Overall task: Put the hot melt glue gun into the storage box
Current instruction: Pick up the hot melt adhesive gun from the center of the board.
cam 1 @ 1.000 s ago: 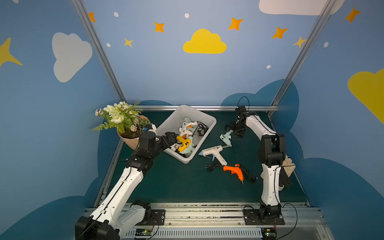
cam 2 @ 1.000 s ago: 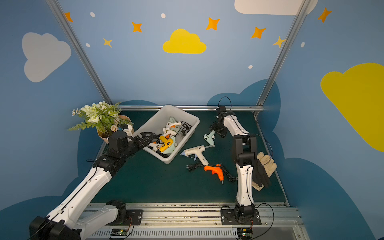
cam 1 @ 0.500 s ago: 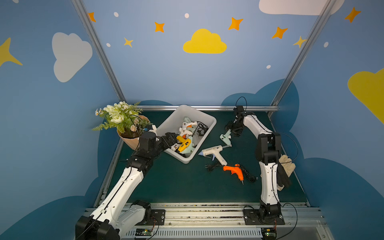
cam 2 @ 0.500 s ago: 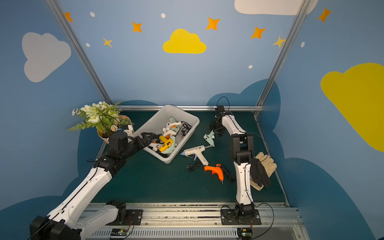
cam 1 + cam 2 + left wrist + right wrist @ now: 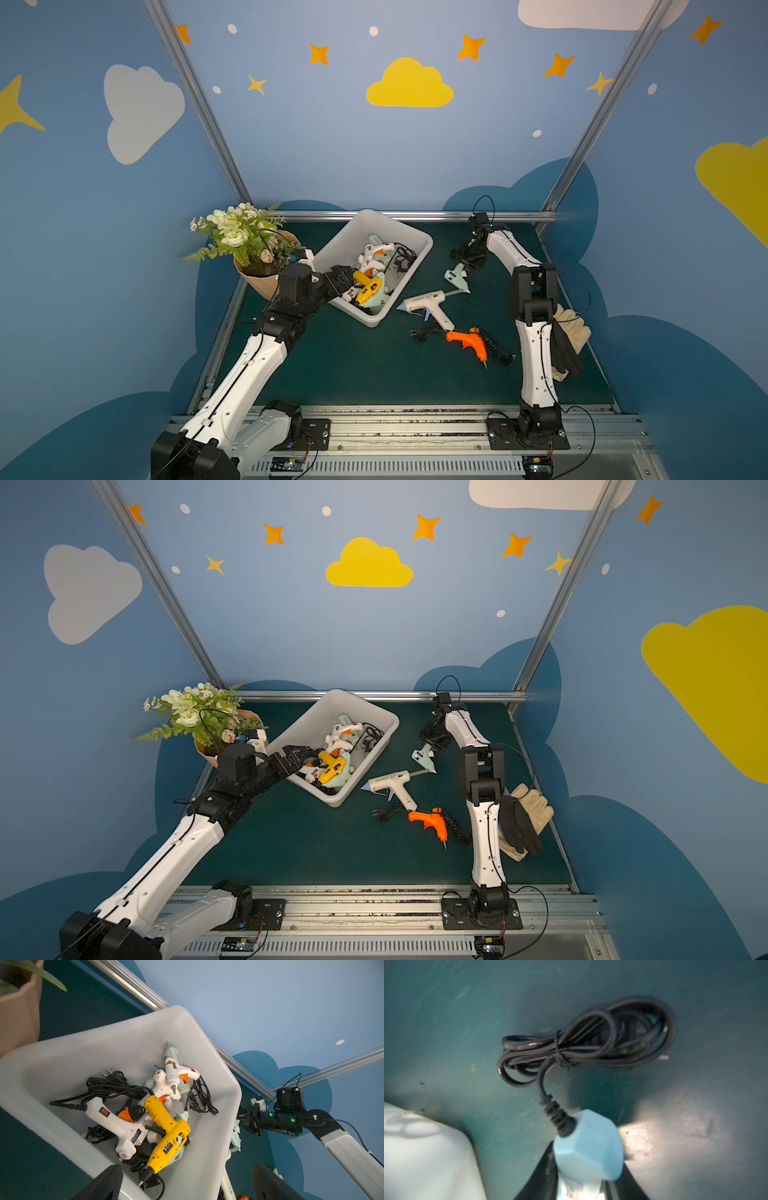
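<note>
The white storage box [image 5: 420,237] [image 5: 387,720] sits at the back of the green mat with several glue guns and cords inside, a yellow one [image 5: 166,1136] on top. A pale mint glue gun [image 5: 457,276] [image 5: 424,756] lies on the mat just right of the box. My right gripper [image 5: 467,262] [image 5: 433,741] is shut on its handle. In the right wrist view the handle's butt [image 5: 588,1147] sits between the dark fingers [image 5: 544,1169], and its tied black cord [image 5: 591,1047] lies on the mat beyond. My left gripper [image 5: 343,282] [image 5: 187,1169] hangs open over the box's near corner, holding nothing.
A large white glue gun [image 5: 428,305] and an orange one [image 5: 469,343] lie on the mat with loose cords in front of the mint one. A potted plant [image 5: 257,266] stands left of the box. Work gloves [image 5: 569,332] lie at the right edge behind the right arm.
My right gripper has closed onto the mint glue gun's handle, and the arm's elbow has shifted a little. The left arm has not moved.
</note>
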